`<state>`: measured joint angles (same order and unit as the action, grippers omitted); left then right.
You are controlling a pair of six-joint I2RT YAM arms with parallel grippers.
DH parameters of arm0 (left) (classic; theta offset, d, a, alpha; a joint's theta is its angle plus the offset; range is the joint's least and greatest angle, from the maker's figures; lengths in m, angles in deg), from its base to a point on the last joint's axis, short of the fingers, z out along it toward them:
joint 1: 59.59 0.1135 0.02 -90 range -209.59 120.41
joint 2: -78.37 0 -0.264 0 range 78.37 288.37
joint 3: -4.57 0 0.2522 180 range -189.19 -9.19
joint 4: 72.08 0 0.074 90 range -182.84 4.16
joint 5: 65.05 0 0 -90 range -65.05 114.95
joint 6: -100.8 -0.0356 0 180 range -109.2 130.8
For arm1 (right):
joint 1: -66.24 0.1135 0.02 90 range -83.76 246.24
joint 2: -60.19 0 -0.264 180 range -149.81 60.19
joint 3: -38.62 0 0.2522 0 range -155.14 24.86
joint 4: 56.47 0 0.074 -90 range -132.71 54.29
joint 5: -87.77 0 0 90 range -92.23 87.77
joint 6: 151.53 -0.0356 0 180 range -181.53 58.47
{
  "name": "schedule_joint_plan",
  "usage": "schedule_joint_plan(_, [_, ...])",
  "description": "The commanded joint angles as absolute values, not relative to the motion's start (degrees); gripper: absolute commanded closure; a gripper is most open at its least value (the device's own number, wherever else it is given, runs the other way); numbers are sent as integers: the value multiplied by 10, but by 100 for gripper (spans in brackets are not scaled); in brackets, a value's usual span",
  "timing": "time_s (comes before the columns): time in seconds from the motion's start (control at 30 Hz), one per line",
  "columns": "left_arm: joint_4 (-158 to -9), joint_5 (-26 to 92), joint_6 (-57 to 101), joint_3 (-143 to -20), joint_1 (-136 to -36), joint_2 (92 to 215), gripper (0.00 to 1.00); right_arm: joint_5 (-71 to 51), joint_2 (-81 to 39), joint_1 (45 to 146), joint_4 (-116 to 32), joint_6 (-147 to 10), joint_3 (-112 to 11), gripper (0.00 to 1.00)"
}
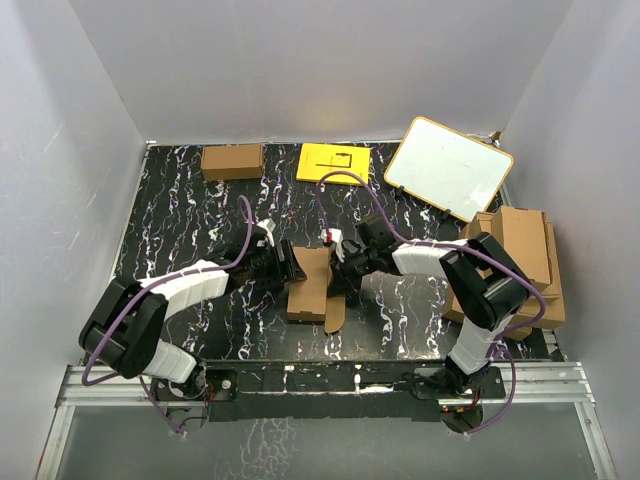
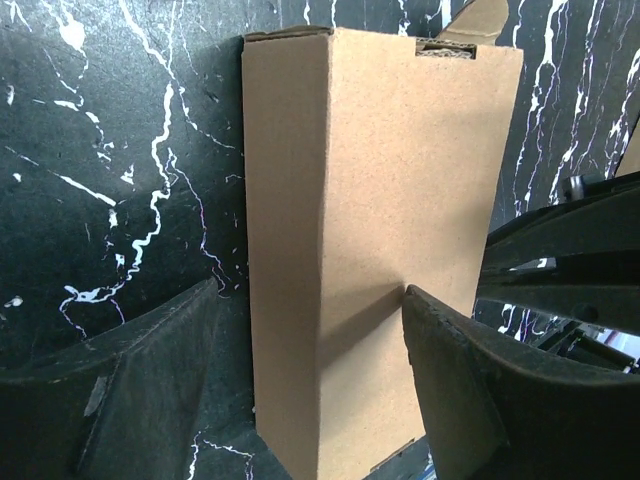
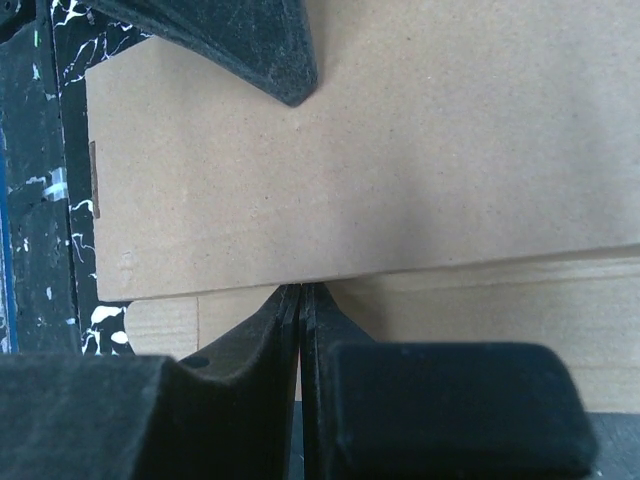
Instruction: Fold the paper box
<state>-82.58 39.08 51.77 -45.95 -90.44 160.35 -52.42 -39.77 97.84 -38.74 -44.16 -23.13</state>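
Observation:
The paper box (image 1: 310, 285), plain brown cardboard, stands partly erected in the middle of the black marbled table, with a loose flap (image 1: 335, 312) hanging at its near right. My left gripper (image 2: 310, 290) is open and straddles the box (image 2: 370, 200). Its right finger (image 2: 450, 370) touches the broad face, and its left finger (image 2: 160, 370) stands a little off the narrow side. My right gripper (image 3: 301, 290) is shut, and nothing shows between its pads. Its tips press against the lower edge of a box panel (image 3: 380, 170). From above, both grippers meet at the box, left (image 1: 292, 265) and right (image 1: 342, 262).
A smaller brown carton (image 1: 232, 161) and a yellow sheet (image 1: 333, 162) lie at the back of the table. A whiteboard (image 1: 449, 168) leans at the back right. A pile of larger cardboard boxes (image 1: 520, 260) sits at the right edge, close to my right arm.

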Motion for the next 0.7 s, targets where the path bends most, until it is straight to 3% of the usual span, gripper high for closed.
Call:
schedule_joint_plan(0.0, [-839, 398, 511, -467, -906, 1608, 30, -522, -412, 989, -431, -464, -258, 90])
schedule_joint_plan(0.2, [-866, 377, 496, -473, -906, 1612, 30, -514, -402, 986, -401, -433, -271, 89])
schedule_joint_plan(0.33, [-885, 362, 481, -486, -905, 1603, 29, -505, -371, 959, -303, -343, -300, 88])
schedule_joint_plan(0.53, [-906, 332, 466, -513, -905, 1551, 23, -594, -291, 914, -252, -246, -281, 84])
schedule_joint_plan(0.67, [-912, 311, 465, -510, -905, 1492, 23, -653, -246, 914, -205, -119, -249, 67])
